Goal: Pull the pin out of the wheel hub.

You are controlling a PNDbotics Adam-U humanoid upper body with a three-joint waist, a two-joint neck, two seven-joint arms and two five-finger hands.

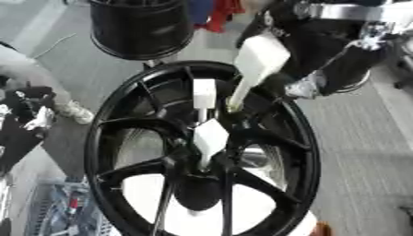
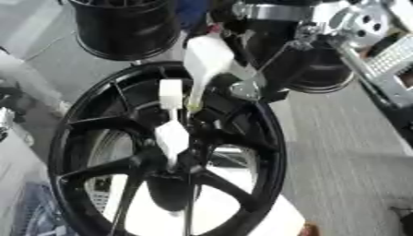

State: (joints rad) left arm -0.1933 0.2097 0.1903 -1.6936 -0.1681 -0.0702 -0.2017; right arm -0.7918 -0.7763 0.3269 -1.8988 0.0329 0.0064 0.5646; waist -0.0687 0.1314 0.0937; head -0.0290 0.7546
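A black multi-spoke wheel hub (image 1: 298, 152) fills the middle of both views. Two white pins stand in its centre, one (image 1: 204, 94) above the other (image 1: 209, 138). A third, larger white pin (image 1: 260, 57) tilts at the hub's upper rim, its thin tip (image 1: 235, 107) pointing down at a spoke. My right hand (image 1: 278, 85) comes in from the upper right and is curled on this pin from behind, partly hidden by it. My left hand (image 1: 28, 115) shows as a dark shape at the left edge, apart from the hub.
A second black wheel (image 1: 141, 27) stands behind the hub, and a third (image 2: 322, 69) sits behind my right arm. A blue crate (image 1: 56, 212) with small parts lies at the lower left. Grey floor (image 1: 363, 138) stretches along the right.
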